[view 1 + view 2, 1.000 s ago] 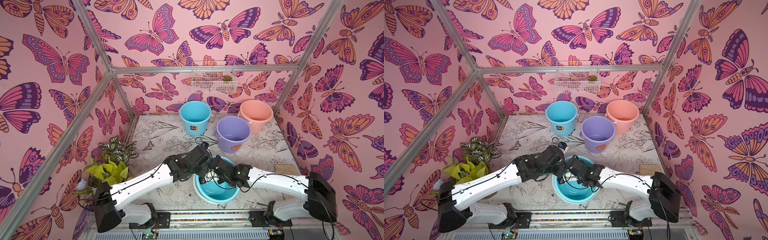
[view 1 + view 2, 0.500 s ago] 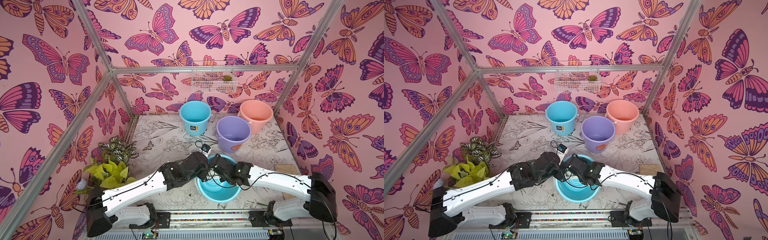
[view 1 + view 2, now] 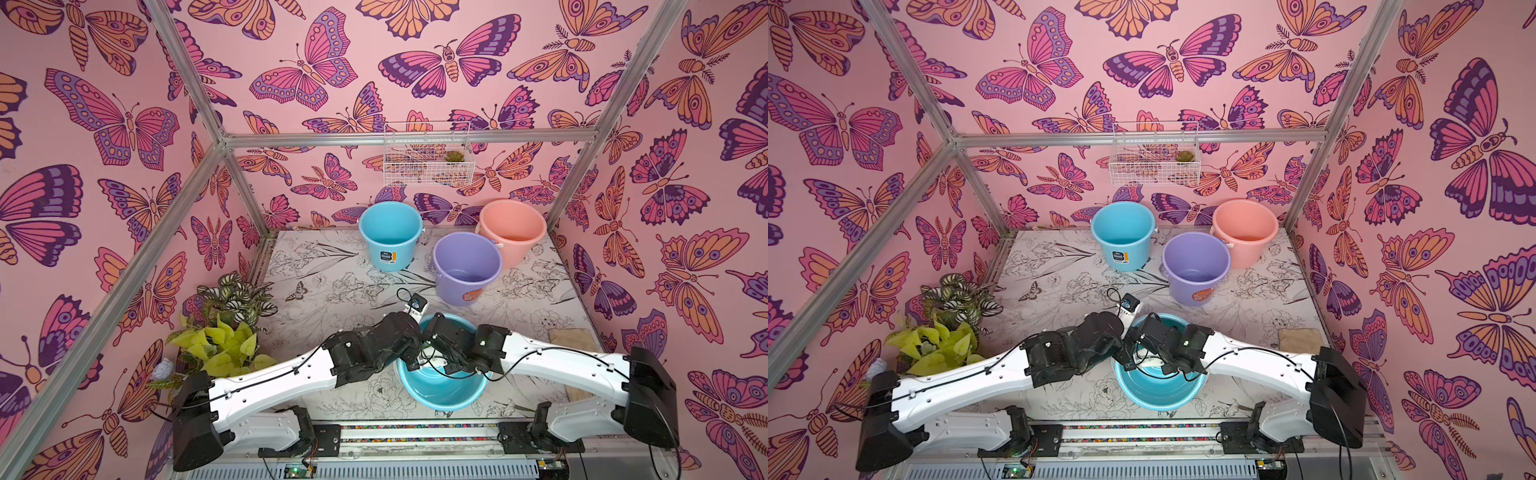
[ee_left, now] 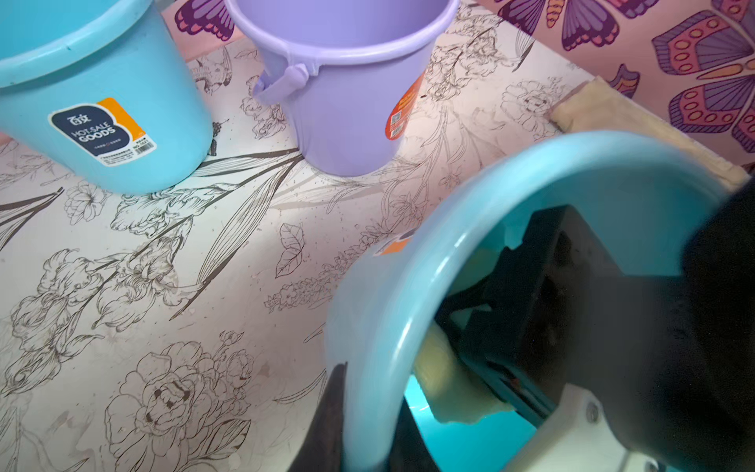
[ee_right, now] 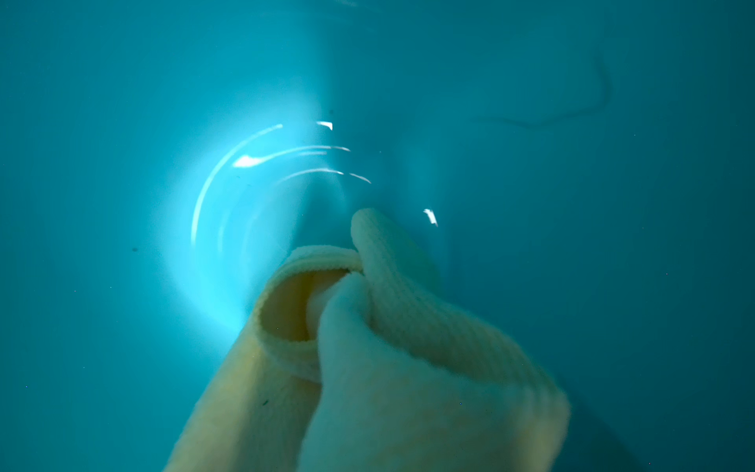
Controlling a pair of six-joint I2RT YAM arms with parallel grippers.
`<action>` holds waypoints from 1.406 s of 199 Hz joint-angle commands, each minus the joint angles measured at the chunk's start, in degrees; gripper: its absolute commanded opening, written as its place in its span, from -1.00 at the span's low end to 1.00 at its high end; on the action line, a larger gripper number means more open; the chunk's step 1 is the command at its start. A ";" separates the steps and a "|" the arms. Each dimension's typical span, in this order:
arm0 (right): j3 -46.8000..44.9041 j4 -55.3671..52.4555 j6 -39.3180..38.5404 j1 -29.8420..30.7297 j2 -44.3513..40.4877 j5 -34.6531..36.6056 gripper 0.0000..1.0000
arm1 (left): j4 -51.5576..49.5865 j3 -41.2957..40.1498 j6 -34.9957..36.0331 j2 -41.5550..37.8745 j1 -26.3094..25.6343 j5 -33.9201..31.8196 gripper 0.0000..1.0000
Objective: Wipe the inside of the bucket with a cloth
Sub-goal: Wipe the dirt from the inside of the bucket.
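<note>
- We see the right gripper (image 4: 478, 343) reaching down inside the near bucket (image 3: 444, 399), its jaws pressed together on a bunched fold of the cloth (image 5: 388, 347).
- From the right wrist, the cloth hides the fingers. It hangs in pale-yellow rolls just off the bucket's glossy blue floor, and we cannot tell whether it touches.
- The left gripper (image 4: 367, 433) pinches the near bucket's rim, with one dark finger (image 4: 331, 408) outside the wall and the other inside.
- The near bucket sits at the middle of the table's (image 3: 332, 282) front edge, and both arms meet over its mouth in both top views. It looks tipped, though we cannot tell whether its base lies flat.
- The lavender bucket (image 3: 467, 286) stands upright behind it, toward the back right, with its orange sticker facing the front.
- The pink bucket (image 3: 513, 249) is in the back right corner, just behind the lavender one. We cannot tell whether the two touch.
- The far blue bucket (image 3: 388, 249) stands at the back edge, left of the lavender one.
- A tan mat (image 3: 571, 336) lies flat along the right edge.
- Plants (image 3: 224, 328) fill the left edge near the front.
</note>
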 commanded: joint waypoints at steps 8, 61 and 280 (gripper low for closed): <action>-2.14 4.42 1.95 0.45 -5.12 -0.63 -1.00 | 5.29 -0.16 0.54 -0.67 -0.26 2.22 -1.00; -6.45 7.84 1.40 0.45 -11.14 0.40 -1.00 | 7.54 -2.34 0.10 -3.78 -0.27 4.57 -1.00; -8.75 20.05 -9.81 1.76 11.86 25.35 -1.00 | 8.44 -4.20 -0.48 -6.58 -0.59 3.96 -1.00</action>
